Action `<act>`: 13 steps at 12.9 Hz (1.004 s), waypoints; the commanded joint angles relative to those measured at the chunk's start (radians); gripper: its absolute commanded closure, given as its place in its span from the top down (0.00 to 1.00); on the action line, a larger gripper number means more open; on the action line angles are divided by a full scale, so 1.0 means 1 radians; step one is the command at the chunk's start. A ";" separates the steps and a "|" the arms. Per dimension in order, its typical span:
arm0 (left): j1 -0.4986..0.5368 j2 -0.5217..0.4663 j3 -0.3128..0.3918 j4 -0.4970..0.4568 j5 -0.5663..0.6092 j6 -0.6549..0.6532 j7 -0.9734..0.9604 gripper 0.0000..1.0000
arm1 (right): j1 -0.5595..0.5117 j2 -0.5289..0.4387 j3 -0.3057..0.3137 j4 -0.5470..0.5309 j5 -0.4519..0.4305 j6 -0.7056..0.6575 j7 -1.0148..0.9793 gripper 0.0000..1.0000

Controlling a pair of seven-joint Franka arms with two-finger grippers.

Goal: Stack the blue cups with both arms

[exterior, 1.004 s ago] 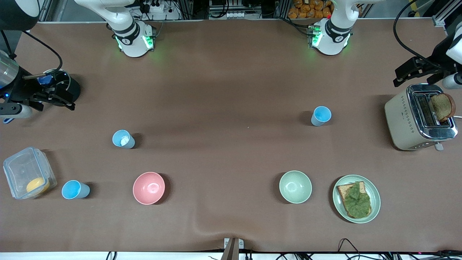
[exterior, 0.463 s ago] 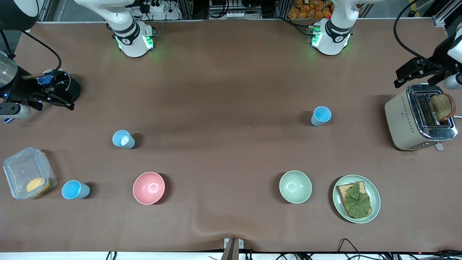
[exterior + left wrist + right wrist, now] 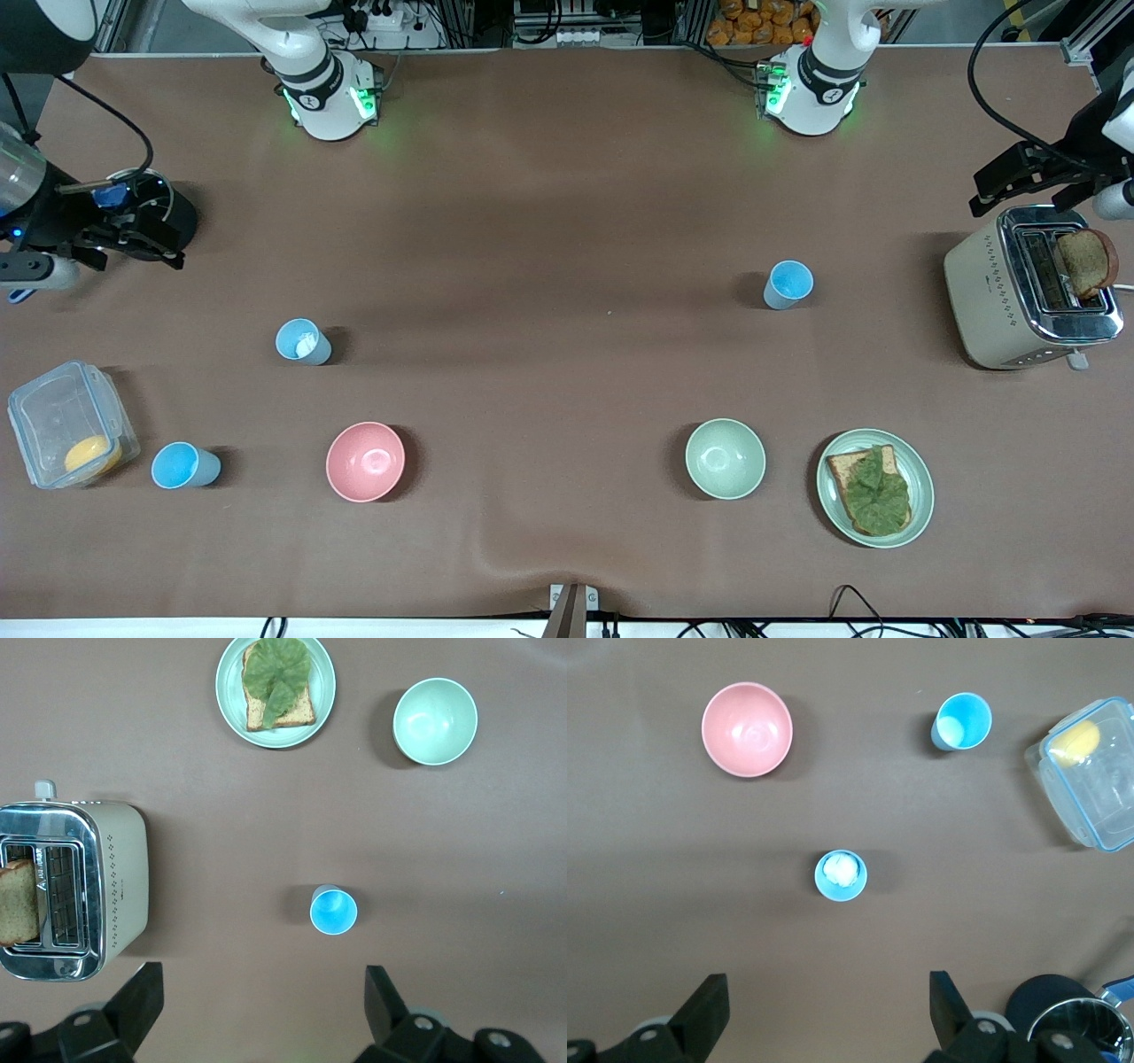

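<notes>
Three blue cups stand upright on the brown table. One blue cup (image 3: pixel 788 284) stands toward the left arm's end and also shows in the left wrist view (image 3: pixel 333 911). A second cup (image 3: pixel 302 342), with a white lump inside, stands toward the right arm's end and shows in the right wrist view (image 3: pixel 841 875). The third cup (image 3: pixel 183 466) stands nearer the front camera, beside a clear container, and also shows in the right wrist view (image 3: pixel 961 722). My left gripper (image 3: pixel 1014 175) (image 3: pixel 261 992) is open and empty, high beside the toaster. My right gripper (image 3: pixel 142 244) (image 3: pixel 828 997) is open and empty at the right arm's end of the table.
A pink bowl (image 3: pixel 365 461) and a pale green bowl (image 3: pixel 725 458) stand near the front. There is also a plate (image 3: pixel 921 496) with toast and lettuce, a toaster (image 3: pixel 992 292) holding a bread slice, a clear container (image 3: pixel 53 416) with a yellow item, and a black cylinder (image 3: pixel 174 219).
Both arms have barely shifted. The cups and other objects have not moved.
</notes>
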State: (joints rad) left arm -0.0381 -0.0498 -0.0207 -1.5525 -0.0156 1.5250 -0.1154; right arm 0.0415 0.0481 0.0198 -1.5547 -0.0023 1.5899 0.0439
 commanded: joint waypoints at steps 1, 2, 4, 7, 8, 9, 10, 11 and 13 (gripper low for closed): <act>0.006 -0.002 0.001 0.009 0.020 0.003 0.003 1.00 | 0.012 -0.011 0.003 0.004 -0.013 -0.024 0.027 1.00; 0.004 -0.001 0.001 0.008 0.023 0.003 0.003 1.00 | 0.005 -0.010 0.002 0.004 -0.013 -0.024 0.019 1.00; 0.004 -0.001 -0.001 0.008 0.019 0.004 0.016 1.00 | 0.004 -0.010 0.002 0.004 -0.013 -0.022 0.017 1.00; -0.005 -0.001 -0.002 0.008 0.026 0.006 0.020 1.00 | 0.008 -0.010 0.002 0.005 -0.013 -0.024 0.017 1.00; -0.008 0.001 -0.002 0.006 0.026 0.006 0.020 1.00 | 0.009 -0.010 0.002 0.005 -0.013 -0.024 0.017 1.00; -0.008 -0.001 -0.004 0.006 0.026 0.006 0.020 1.00 | 0.011 -0.010 0.002 0.005 -0.013 -0.022 0.017 1.00; -0.002 -0.001 -0.004 0.006 0.019 0.006 0.022 1.00 | 0.011 -0.010 0.002 0.005 -0.013 -0.022 0.017 1.00; -0.002 -0.001 -0.004 0.008 0.020 0.006 0.022 1.00 | 0.009 -0.010 0.002 0.005 -0.013 -0.022 0.017 1.00; -0.008 0.001 -0.004 0.006 0.019 0.006 0.020 1.00 | 0.011 -0.010 0.002 0.005 -0.013 -0.021 0.017 1.00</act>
State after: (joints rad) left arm -0.0408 -0.0497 -0.0236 -1.5525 -0.0156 1.5276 -0.1151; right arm 0.0488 0.0481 0.0194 -1.5545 -0.0024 1.5802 0.0507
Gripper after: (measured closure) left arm 0.000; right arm 0.000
